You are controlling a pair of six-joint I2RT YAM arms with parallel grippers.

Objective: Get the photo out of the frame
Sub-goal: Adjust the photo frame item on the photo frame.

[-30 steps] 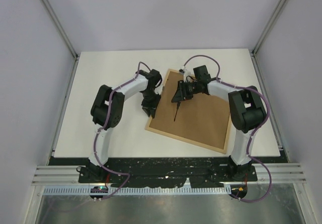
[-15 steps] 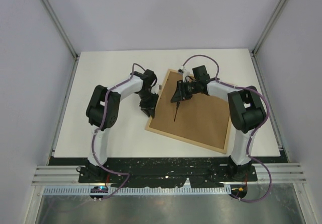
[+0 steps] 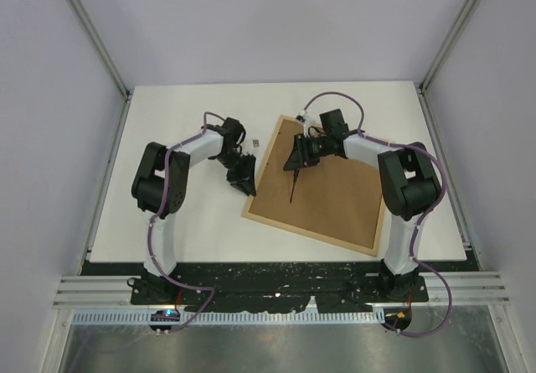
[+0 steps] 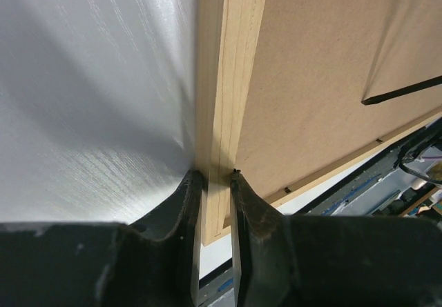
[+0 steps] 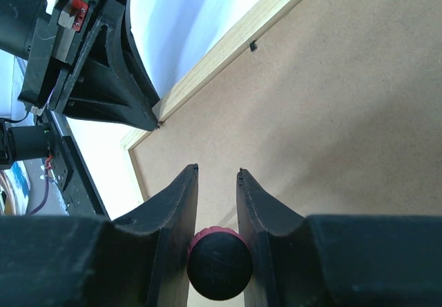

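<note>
Top external view: two robot arms work at a frame (image 3: 335, 201) lying back-up and askew on the white table (image 3: 167, 121).

The frame sits right of the table's centre, its brown back panel (image 4: 318, 72) facing up inside the light-wood rail. The left gripper (image 4: 215, 176) is at the frame's left edge near the lower corner. Its jaws are nearly closed and pinch the rail, one finger on the outer side and the other at the seam where wood meets panel. The right gripper (image 5: 217, 171) hovers over the panel's upper-left part, pointing towards that same edge. Its jaws are narrowly parted, with a round black knob (image 5: 219, 264), red-rimmed, gripped between the fingers near their base. The thin dark shaft of the tool it holds sticks out below it, over the panel.
</note>
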